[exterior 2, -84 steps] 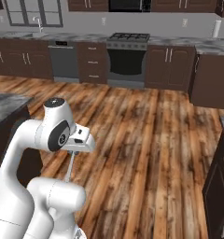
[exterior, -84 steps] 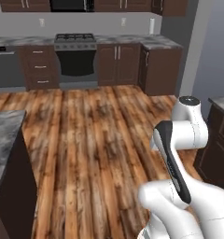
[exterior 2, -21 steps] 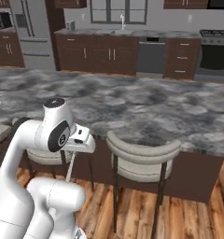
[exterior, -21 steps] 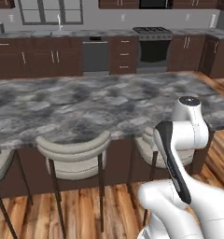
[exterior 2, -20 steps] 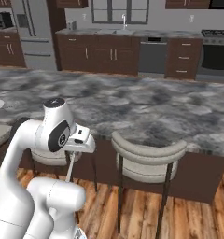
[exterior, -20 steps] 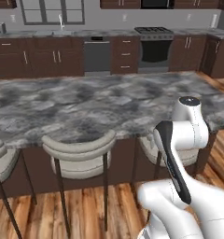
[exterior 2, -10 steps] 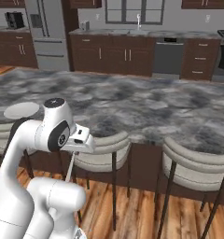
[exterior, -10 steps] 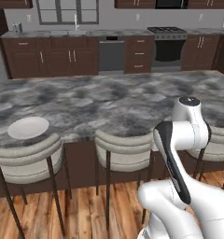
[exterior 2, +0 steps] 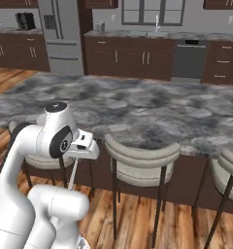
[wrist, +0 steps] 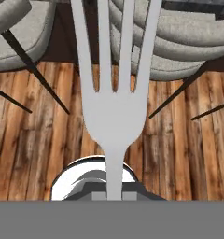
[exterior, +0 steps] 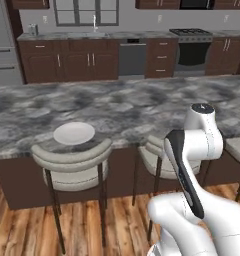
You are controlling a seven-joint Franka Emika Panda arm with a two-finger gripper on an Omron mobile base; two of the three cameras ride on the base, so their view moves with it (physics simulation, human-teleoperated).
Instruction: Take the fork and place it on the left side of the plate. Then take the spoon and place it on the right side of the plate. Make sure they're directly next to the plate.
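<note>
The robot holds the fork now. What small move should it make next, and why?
Probably raise the slim silvery metal fork toward the counter. The gripper is shut on it, low before the stools, while the small round white plate lies on the grey marble counter, with bare stone to its left.

A long grey marbled stone bench (exterior: pixel 142 102) ran across the kitchen, with pale cushioned bar stools on thin dark legs (exterior: pixel 74 165) tucked along its near side. Warm brown wooden plank flooring (wrist: pixel 34 140) lay beneath. Dark brown wooden cabinets (exterior: pixel 67 62) lined the far grey wall, beside a black oven range (exterior: pixel 192 50), a steel refrigerator (exterior 2: pixel 62 31) and a paned window (exterior: pixel 77 10).
</note>
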